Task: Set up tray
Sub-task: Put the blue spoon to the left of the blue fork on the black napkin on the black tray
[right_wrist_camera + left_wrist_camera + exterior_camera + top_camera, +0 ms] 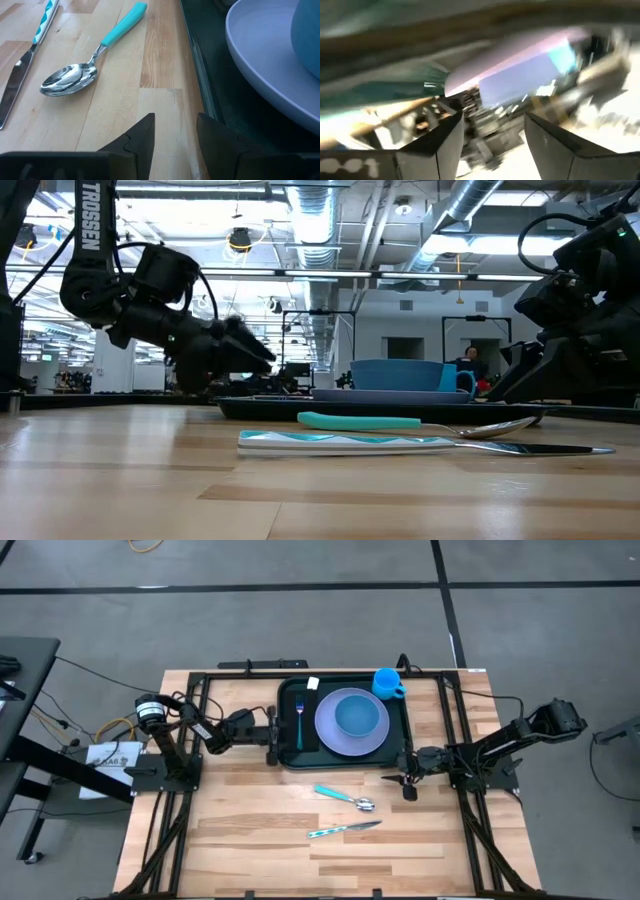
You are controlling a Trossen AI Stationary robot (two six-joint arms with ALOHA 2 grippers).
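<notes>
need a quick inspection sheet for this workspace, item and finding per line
surface: wooden table, bare in front
job's things: tray at the back, holding plate, bowl on the plate, fork; cup at its back right corner; spoon and knife on the wood in front
clutter: nothing seen
grippers: left gripper open at the tray's left rim; right gripper open by its front right corner, holding nothing
cables: cables left of the table
surroundings: grey floor; a person far behind
</notes>
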